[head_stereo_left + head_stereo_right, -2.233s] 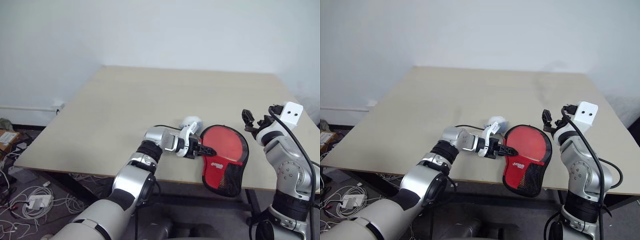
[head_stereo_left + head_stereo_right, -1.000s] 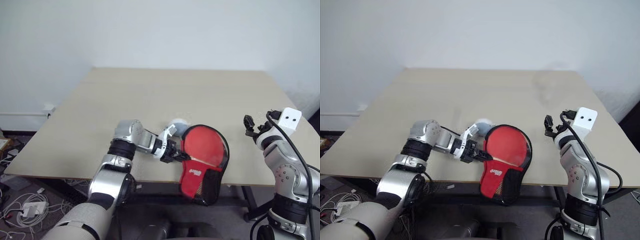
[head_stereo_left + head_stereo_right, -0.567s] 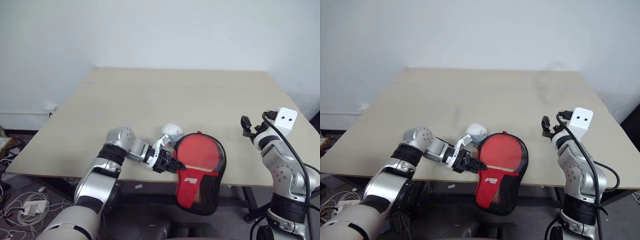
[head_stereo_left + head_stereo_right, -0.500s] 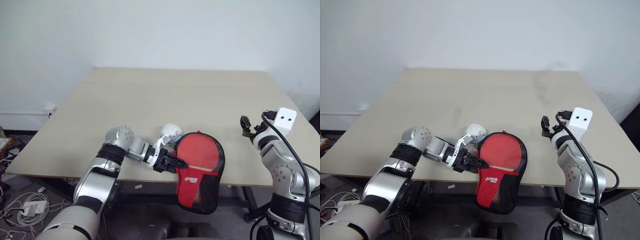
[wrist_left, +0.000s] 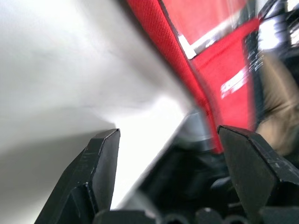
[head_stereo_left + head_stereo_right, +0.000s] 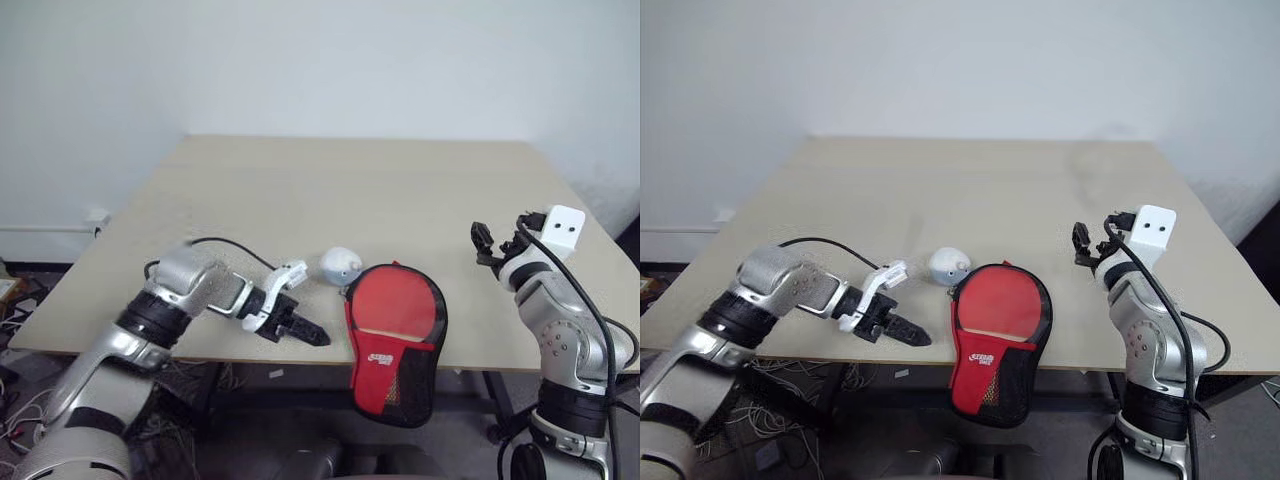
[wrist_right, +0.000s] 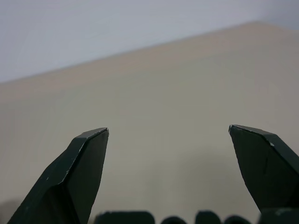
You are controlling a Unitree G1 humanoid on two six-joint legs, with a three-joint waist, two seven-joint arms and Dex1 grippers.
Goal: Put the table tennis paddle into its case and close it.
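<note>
1. The soft red paddle-shaped fabric case with black zipper edging lies at the near edge of the pale wooden table, its mesh tail hanging over the lip, probably so the zipper is easy to reach from the front.
2. The flat red-faced table tennis paddle sits inside the case; its rubber face shows through the opening, so the case looks not yet zipped, though I can't make out the zipper pull from here.
3. The left gripper hangs low just inside the table's near edge, apart from the case, its black fingers spread and empty.
4. The right gripper is raised above the table's right side, well apart from the case, fingers wide and empty, seemingly waiting its turn.
5. A small grey-white round plush thing rests just beside the case's upper left rim.
6. To my eye, closing the zipper is what remains.
</note>
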